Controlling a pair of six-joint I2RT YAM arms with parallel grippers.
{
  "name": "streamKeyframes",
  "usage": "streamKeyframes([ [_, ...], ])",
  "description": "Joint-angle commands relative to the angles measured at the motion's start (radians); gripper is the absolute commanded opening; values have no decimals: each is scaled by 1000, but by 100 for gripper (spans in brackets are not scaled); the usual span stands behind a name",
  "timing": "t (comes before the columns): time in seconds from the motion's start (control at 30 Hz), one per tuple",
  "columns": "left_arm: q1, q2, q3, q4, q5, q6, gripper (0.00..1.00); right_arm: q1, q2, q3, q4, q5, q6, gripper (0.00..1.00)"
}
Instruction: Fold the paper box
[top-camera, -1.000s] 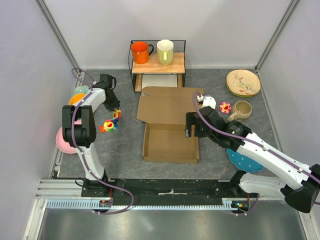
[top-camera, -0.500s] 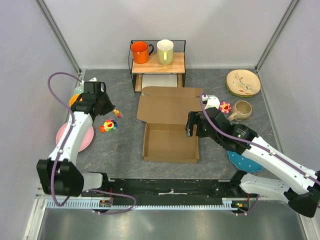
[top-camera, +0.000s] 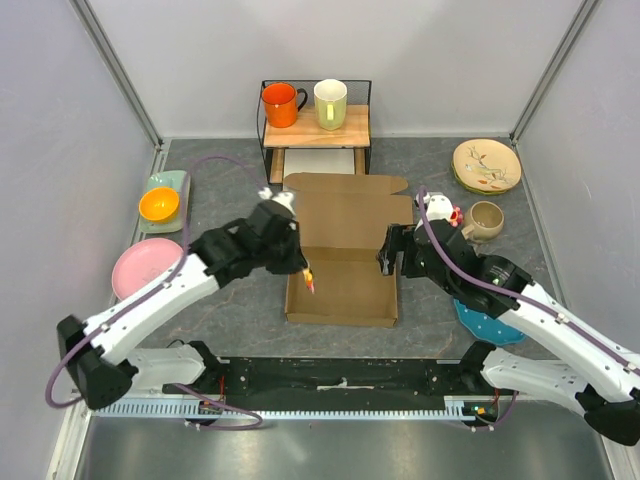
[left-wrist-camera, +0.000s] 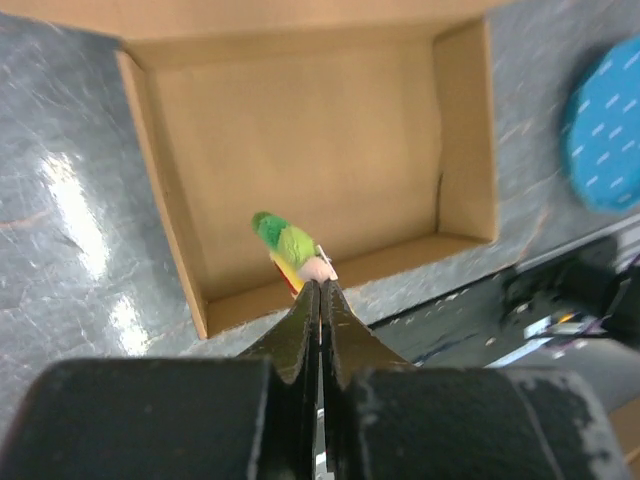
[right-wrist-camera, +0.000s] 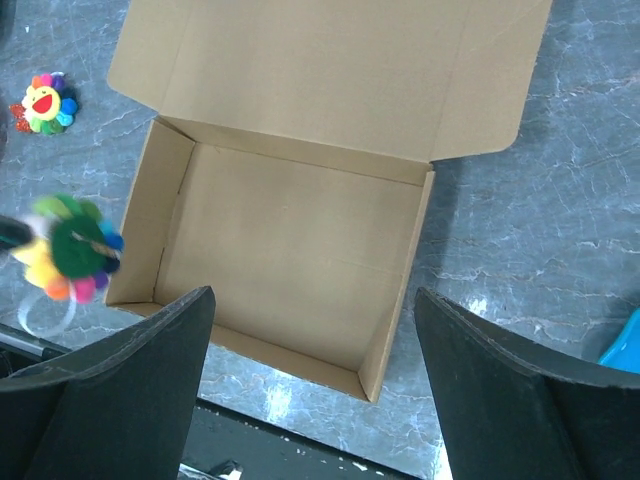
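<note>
The paper box (top-camera: 345, 292) is a shallow brown cardboard tray with its lid flap lying open and flat behind it. It also shows in the left wrist view (left-wrist-camera: 300, 130) and the right wrist view (right-wrist-camera: 290, 240). My left gripper (top-camera: 303, 270) hangs above the tray's left front part, shut on a small rainbow flower toy (left-wrist-camera: 292, 248) that hangs over the tray. The right wrist view shows this toy blurred (right-wrist-camera: 70, 250). My right gripper (top-camera: 386, 258) is open and empty above the tray's right wall, its fingers (right-wrist-camera: 130, 400) wide apart.
A second flower toy (right-wrist-camera: 42, 102) lies on the table left of the lid. A wooden shelf holds an orange mug (top-camera: 282, 103) and a cream mug (top-camera: 330, 103) behind the box. Beige plate (top-camera: 486, 165), cup (top-camera: 486, 218), blue plate (top-camera: 485, 322) right; pink plate (top-camera: 135, 268), orange bowl (top-camera: 159, 203) left.
My left arm has swung from the far left of the table to above the box's left front, carrying the flower toy. My right gripper has barely moved.
</note>
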Motion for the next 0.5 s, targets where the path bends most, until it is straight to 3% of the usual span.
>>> streamKeyframes([
  [0.0, -157, 140, 73, -109, -152, -29, 2, 2, -40, 17, -35, 32, 26, 88],
  [0.13, -257, 279, 162, -140, -261, 3, 2, 0, -73, 5, -61, 37, 43, 88],
  [0.37, -289, 563, 372, -213, -388, 74, 2, 0, -142, -19, -107, 43, 67, 88],
  [0.47, -304, 661, 421, -249, -421, 74, 23, 0, -163, -24, -124, 52, 72, 87],
])
